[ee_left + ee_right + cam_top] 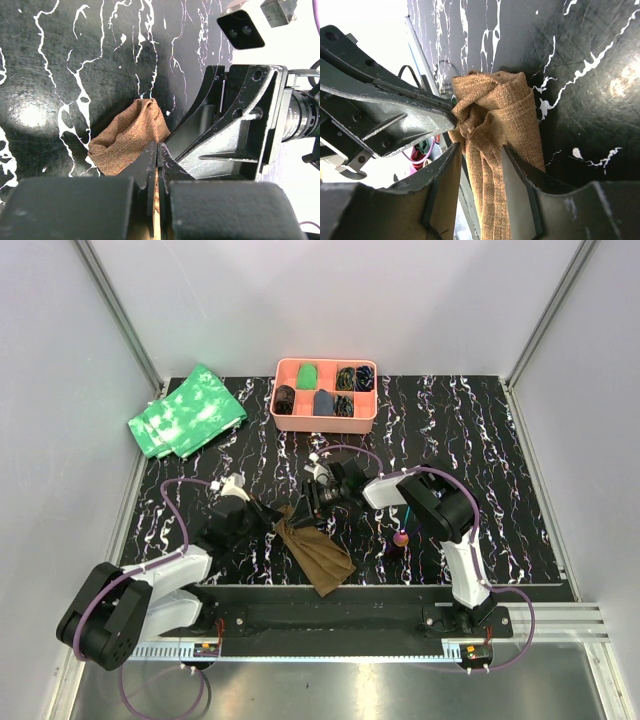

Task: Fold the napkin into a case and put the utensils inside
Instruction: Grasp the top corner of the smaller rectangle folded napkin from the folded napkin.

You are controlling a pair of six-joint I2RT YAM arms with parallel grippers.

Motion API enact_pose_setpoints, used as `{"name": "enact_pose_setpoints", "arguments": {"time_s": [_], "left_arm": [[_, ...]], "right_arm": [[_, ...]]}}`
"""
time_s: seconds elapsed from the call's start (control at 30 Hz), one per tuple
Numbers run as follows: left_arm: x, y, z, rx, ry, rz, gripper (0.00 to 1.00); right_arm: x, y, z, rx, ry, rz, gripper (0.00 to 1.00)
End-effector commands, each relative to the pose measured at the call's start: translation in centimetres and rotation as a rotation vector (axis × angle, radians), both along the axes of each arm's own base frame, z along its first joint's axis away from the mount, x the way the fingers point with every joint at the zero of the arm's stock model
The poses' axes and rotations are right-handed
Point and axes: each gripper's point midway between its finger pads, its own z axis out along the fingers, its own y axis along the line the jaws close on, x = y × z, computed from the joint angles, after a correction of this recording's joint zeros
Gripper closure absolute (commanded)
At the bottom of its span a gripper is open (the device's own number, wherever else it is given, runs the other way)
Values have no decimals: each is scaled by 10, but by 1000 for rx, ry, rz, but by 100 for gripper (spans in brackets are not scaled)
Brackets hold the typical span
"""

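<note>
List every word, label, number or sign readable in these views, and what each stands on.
None can be read.
The napkin, pink tray, green cloths and table carry no print.
An orange tag near the front edge is too small to read.

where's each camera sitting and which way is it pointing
Top external: above and behind, facing down on the black table; left arm, right arm and their bases show.
Left wrist: on the left arm, facing along its shut left pincer, which pinches the brown napkin.
Right wrist: on the right arm, facing along its open right pincer, straddling the napkin.
Shared: both wrist views show the napkin's bunched end and the opposite pincer.
</note>
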Motion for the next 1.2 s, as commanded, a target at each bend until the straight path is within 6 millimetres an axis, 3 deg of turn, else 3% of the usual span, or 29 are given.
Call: {"name": "enact_pose_setpoints", "arguments": {"time_s": [0.0,0.3,0.4,0.6,0.7,0.8,0.87,0.97,1.17], "left_arm": [[6,-6,15,-21,-54,-26,100],[6,-9,18,-43,-65,-39,100],[6,-13,20,-57,-70,-56,100],[3,-20,17,-86,-48,-82,100],[0,-18,10,-97,-34,-69,100],[-4,-13,1,-94,-15,-48,100],[-6,-11,-3,-84,-1,-41,100],[-5,-6,-4,-73,-5,-13,100],[-1,-1,7,-44,-43,-1,100]], "right_arm": [[8,-1,15,23,-61,-9,54],[12,7,15,47,-50,2,87],[9,13,13,66,-31,17,91],[-2,41,16,83,-38,84,91],[-2,47,3,64,-21,92,90],[3,42,-13,56,5,77,86],[4,33,-8,74,38,41,79],[15,24,20,126,15,11,72],[17,3,35,128,8,-20,62]]}}
